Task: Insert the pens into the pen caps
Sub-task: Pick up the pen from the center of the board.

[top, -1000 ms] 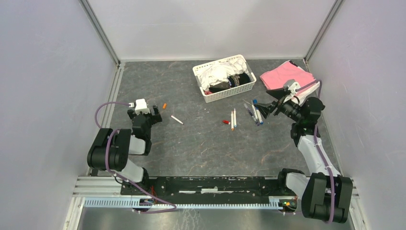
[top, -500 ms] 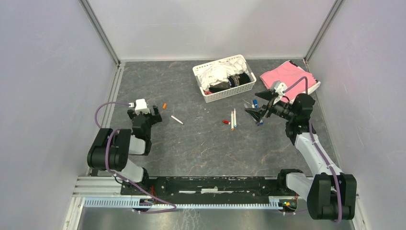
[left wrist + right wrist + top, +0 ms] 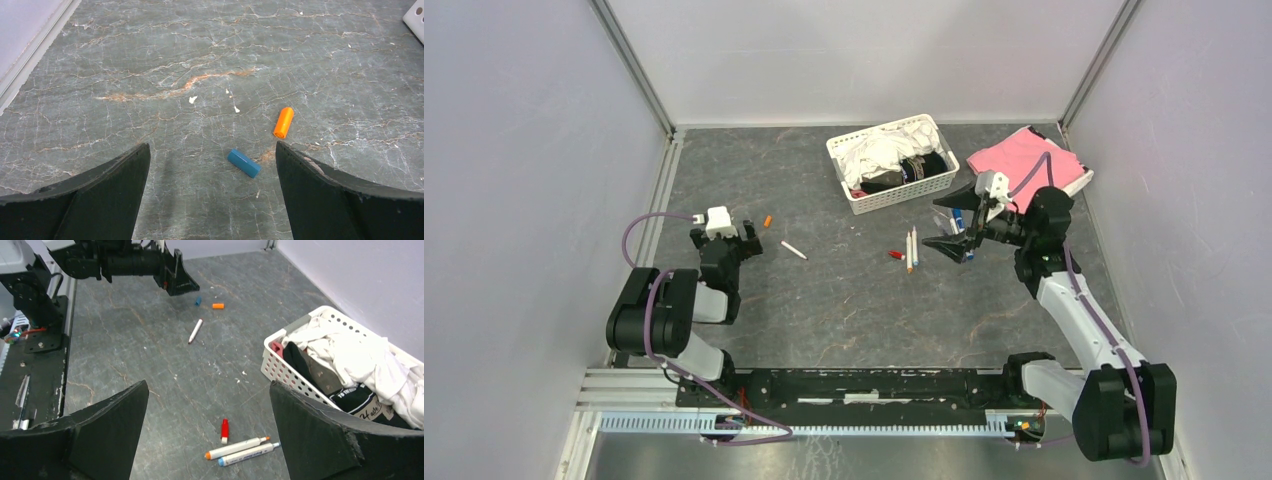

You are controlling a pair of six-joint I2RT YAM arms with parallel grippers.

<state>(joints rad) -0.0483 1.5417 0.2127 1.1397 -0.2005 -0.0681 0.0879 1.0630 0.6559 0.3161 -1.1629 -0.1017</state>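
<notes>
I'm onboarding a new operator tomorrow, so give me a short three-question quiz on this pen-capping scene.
1. True or false: the right gripper is shut on a pen.
2. Which colour is the cap lying beside the two side-by-side pens? A blue, B red, C orange.
3. Fill in: in the left wrist view, ahead of the left gripper, a blue cap lies near another cap coloured ___.
Key: 1 false, it is open and empty; 2 B; 3 orange.
</notes>
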